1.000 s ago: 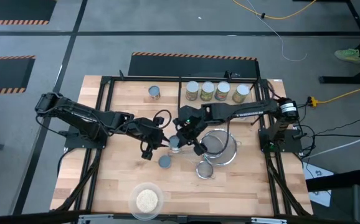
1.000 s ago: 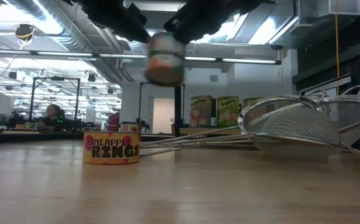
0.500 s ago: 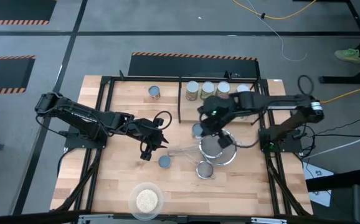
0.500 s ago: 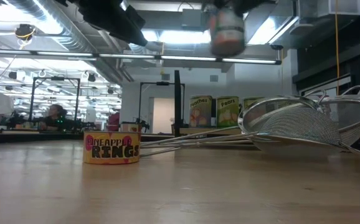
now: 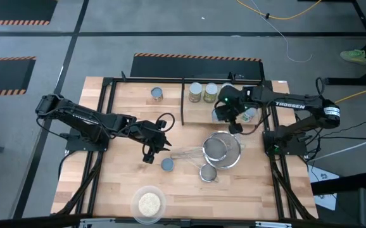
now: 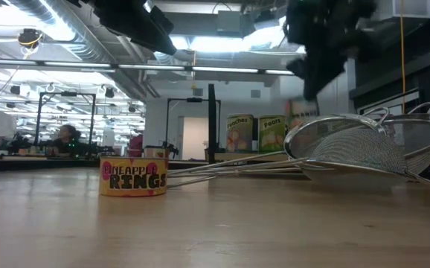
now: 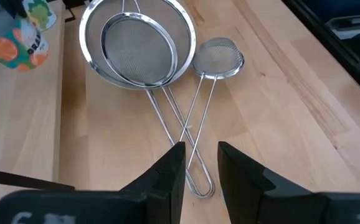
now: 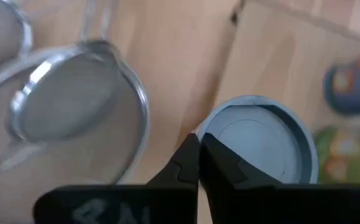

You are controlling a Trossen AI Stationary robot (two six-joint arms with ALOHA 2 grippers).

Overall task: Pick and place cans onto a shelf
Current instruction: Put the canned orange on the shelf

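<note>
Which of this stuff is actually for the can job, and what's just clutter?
For the job:
shelf
cans standing on it
lone can beside the shelf
pineapple rings can
blue-topped can at the right claw
left claw, idle mid-table

Just lying about:
nested strainers
small strainer
dish of grains

Both arms are black, made of slim tube segments joined by thicker round joints. The right arm [image 5: 290, 104] carries white "TROSSEN" lettering on its forearm and a silver ring near the elbow. A thin black cable loops beside the left end effector [image 5: 152, 149]. Each end effector has two flat, dark, tapered fingers [image 7: 167, 177].
</note>
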